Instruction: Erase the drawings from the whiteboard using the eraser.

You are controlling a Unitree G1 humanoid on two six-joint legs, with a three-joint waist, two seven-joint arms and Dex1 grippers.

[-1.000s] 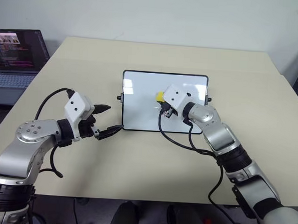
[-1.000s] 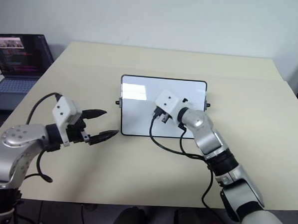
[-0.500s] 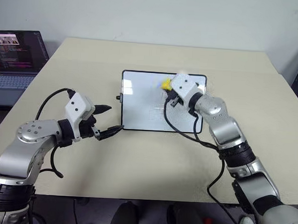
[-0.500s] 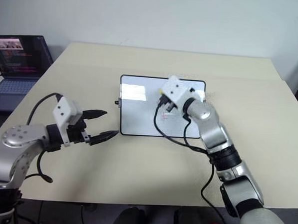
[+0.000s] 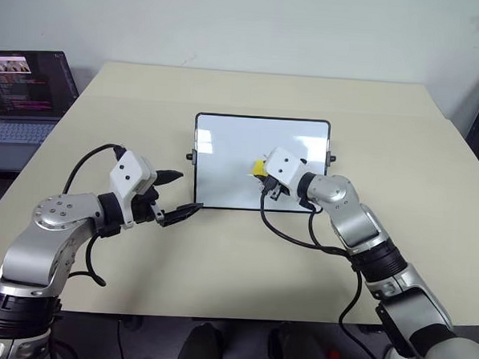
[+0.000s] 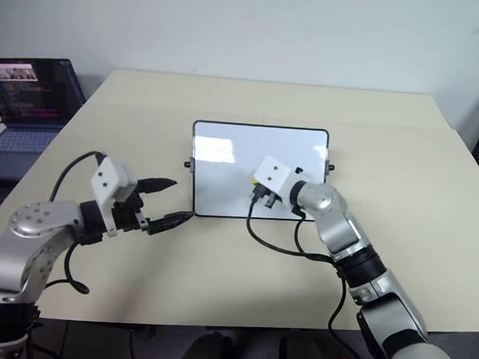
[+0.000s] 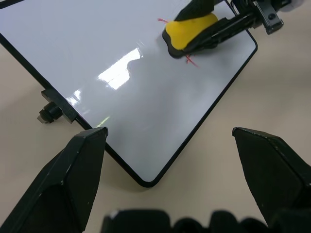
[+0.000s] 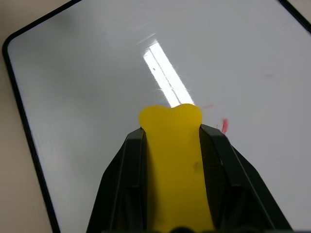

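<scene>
The whiteboard (image 5: 225,151) lies flat in the middle of the beige table, black-framed with small side knobs. My right gripper (image 5: 261,173) is shut on the yellow eraser (image 5: 259,166) and presses it onto the board's middle, towards the near edge. In the left wrist view, thin red drawings (image 7: 190,60) show right beside the eraser (image 7: 189,31). In the right wrist view, a red mark (image 8: 224,125) sits next to the eraser (image 8: 175,145) between the black fingers (image 8: 126,165). My left gripper (image 5: 189,191) stands open at the board's near left corner, apart from it.
An open laptop (image 5: 23,96) sits off the table's far left side. The table (image 5: 244,252) spreads wide on all sides of the board. A black cable (image 5: 289,234) loops from my right wrist over the table just in front of the board.
My right gripper swept the eraser up to the board's far part, then back to the near middle. The left arm shifted slightly to the right.
</scene>
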